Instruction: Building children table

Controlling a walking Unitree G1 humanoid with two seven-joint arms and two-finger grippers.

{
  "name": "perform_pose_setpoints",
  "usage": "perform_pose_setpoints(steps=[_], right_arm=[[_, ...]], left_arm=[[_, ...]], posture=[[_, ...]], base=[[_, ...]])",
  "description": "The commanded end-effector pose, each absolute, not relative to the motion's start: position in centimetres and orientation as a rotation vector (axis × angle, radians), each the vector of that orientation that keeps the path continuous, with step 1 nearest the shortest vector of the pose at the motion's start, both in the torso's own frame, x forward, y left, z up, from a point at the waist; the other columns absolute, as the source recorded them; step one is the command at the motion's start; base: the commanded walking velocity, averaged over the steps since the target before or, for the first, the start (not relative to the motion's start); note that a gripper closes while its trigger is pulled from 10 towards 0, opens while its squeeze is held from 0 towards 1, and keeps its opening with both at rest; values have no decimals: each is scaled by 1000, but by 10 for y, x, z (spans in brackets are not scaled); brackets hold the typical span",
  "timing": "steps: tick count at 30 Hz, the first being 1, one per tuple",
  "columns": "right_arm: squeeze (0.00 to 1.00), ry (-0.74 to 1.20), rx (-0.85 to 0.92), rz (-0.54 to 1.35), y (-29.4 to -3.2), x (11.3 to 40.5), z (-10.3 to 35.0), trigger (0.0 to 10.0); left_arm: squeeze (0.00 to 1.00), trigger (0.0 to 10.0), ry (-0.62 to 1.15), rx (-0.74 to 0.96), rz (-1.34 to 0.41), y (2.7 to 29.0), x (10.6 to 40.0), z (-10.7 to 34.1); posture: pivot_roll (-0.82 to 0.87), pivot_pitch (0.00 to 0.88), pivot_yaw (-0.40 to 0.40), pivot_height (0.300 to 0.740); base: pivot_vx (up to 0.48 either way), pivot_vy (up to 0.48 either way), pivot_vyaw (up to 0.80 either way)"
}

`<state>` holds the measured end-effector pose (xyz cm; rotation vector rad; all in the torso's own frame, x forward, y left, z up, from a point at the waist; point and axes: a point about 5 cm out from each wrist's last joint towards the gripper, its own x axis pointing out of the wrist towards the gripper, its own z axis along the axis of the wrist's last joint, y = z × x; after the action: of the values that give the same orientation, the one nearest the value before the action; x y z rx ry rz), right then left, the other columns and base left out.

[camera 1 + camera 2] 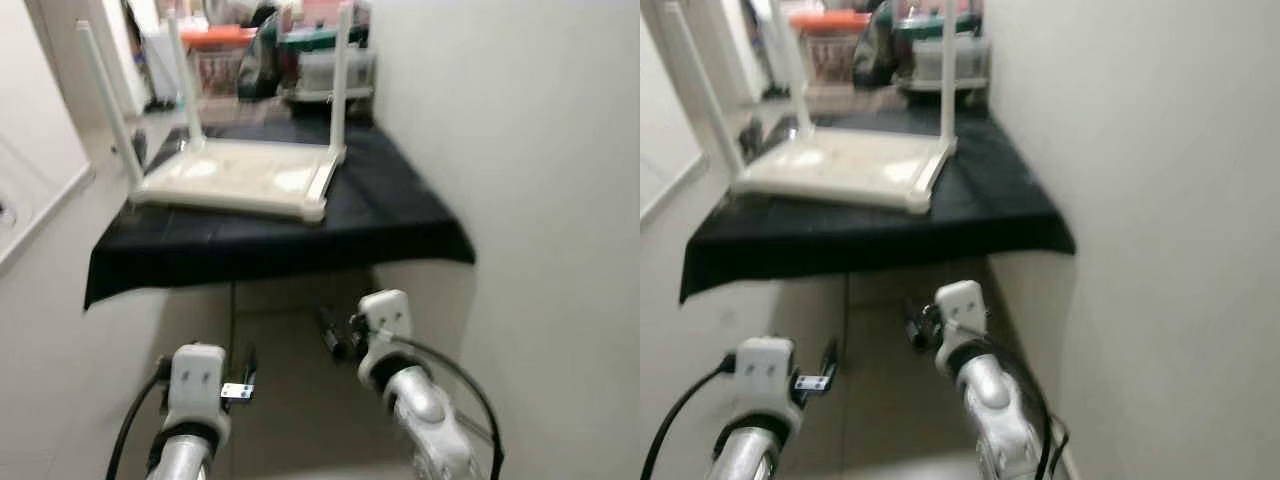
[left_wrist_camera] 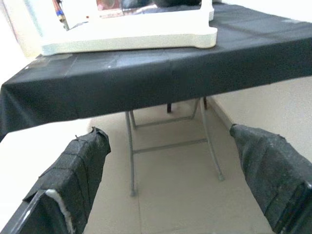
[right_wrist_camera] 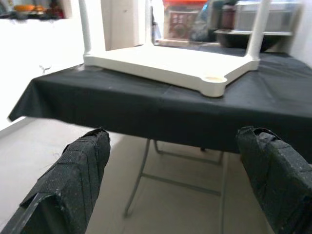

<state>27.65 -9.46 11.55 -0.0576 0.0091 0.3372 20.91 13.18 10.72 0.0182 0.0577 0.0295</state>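
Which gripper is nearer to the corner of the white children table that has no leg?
Right. The right gripper hangs below the empty corner of the children table; the left gripper is lower and further left.

Silver arms, white wrist blocks, black cables, black jaws.

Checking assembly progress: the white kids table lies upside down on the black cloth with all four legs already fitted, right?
Not quite. The white kids table lies upside down on the black cloth, but the left eye view shows three legs; the near right corner has none.
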Motion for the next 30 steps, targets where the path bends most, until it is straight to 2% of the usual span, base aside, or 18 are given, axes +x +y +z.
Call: perform_pose_setpoints(steps=[1, 14, 30], right_arm=[[0, 9, -55, 335, -94, 277, 117, 10000], [0, 17, -68, 355, -92, 276, 116, 10000], [0, 20, -55, 349, -93, 276, 116, 10000]], left_arm=[[0, 10000, 65, 22, 33, 132, 210, 107], [0, 10000, 69, 12, 44, 133, 209, 107], [0, 10000, 82, 13, 42, 133, 209, 105]], posture=[[22, 0, 26, 740], [20, 0, 23, 740], [16, 0, 26, 740]], base=[[0, 0, 0], [0, 0, 0], [0, 455, 0]])
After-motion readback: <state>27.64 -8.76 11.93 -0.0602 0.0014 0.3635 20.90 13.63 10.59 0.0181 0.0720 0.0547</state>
